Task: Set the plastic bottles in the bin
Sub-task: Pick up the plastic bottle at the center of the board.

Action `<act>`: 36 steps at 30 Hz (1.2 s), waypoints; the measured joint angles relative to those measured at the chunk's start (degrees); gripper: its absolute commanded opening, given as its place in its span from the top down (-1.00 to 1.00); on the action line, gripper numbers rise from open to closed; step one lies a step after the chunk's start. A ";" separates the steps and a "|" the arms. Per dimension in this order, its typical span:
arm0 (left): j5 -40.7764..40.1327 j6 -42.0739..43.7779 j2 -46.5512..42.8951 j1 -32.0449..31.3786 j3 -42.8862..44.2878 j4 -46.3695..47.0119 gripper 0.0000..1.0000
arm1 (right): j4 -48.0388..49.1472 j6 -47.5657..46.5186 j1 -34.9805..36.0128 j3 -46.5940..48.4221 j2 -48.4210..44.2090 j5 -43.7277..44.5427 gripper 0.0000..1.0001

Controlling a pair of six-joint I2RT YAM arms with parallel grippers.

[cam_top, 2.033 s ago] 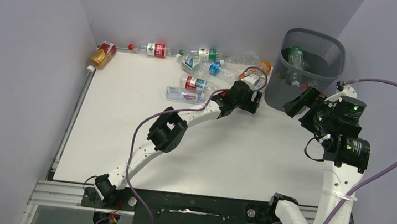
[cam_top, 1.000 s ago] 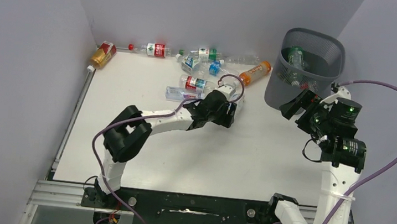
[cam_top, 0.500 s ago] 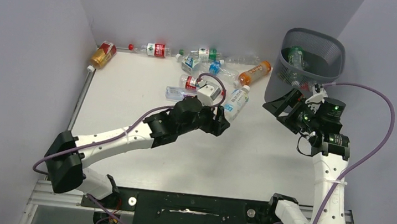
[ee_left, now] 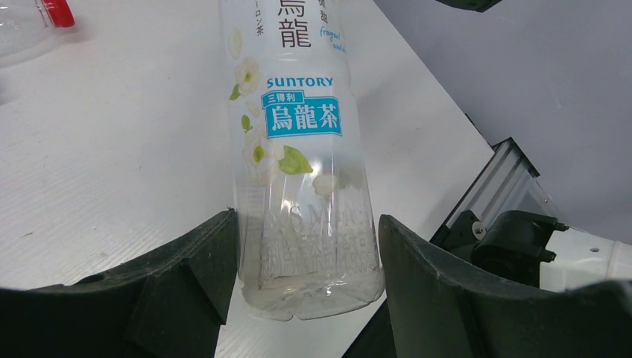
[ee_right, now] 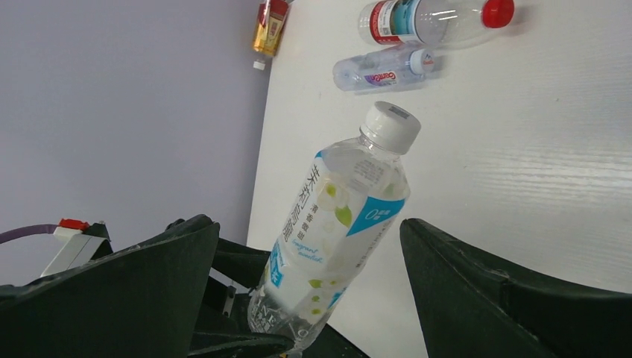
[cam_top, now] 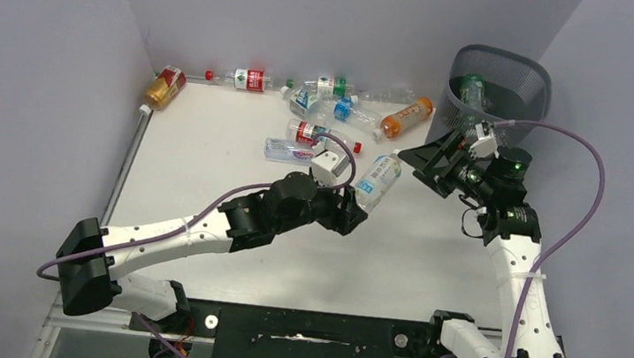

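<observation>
Left jaws tight on base of clear tea bottle (ee_left: 302, 171); right jaws wide apart.

Bin (cam_top: 498, 50) base hidden behind right gripper (cam_top: 433, 156). Bottles (cam_top: 474, 93) inside bin indistinct through mesh. Gripped bottle (ee_left: 298, 149) cap cropped, left wrist view.

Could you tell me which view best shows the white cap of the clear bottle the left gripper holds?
Right wrist view: the white cap sits large and unobstructed. Top external shows it tiny; left wrist crops it out.
</observation>
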 measured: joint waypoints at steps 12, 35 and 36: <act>-2.25 0.22 0.00 -2.51 0.17 0.83 0.25 | 0.00 0.74 4.61 -0.17 2.05 2.36 -0.96; -8.00 1.79 -0.02 -3.89 0.55 0.15 0.25 | -1.70 -0.15 9.05 -2.01 5.97 6.97 -0.96; -8.07 1.81 -0.04 -3.98 0.55 0.24 0.25 | -2.25 -0.33 9.20 -2.01 5.97 6.99 -0.96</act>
